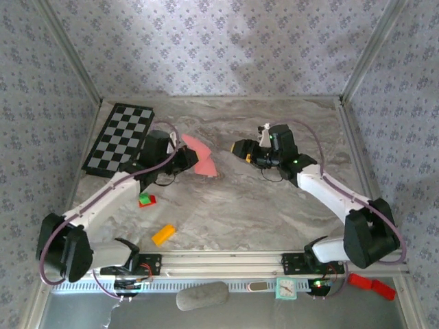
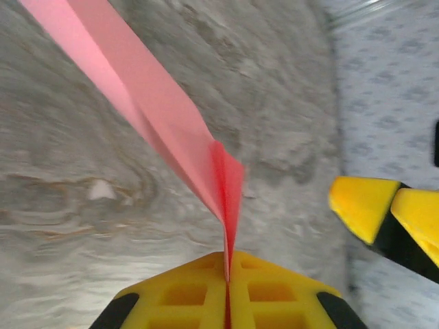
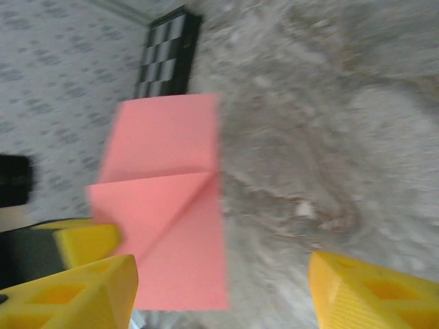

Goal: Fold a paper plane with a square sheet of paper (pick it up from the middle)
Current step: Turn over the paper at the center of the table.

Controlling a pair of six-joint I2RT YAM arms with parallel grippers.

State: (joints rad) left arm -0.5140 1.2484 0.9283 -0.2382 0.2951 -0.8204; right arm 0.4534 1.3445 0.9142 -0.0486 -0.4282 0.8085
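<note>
– Marbled grey table boxed in by flowery wallpaper, checkerboard lying flat at the upper left of the top view. Where's the pink paper sitting though?

– Just left of centre in the top view, right at the tip of the left gripper. On the left wrist cam you can see its yellow fingers squeezed together on the middle of one edge. The paper sits edge-on between them and stretches off to the upper left of the frame. The right wrist shot shows a diagonal crease across the lower half, upper half plain.

– And the right gripper?

– Jaws spread wide, nothing in them. It's centre right in the top view, near the paper but apart from it. Can't tell if the paper's far edge touches the table.

– Anything else lying around?

– Small red-and-green block and an orange block at lower left, well apart from the paper.
</note>
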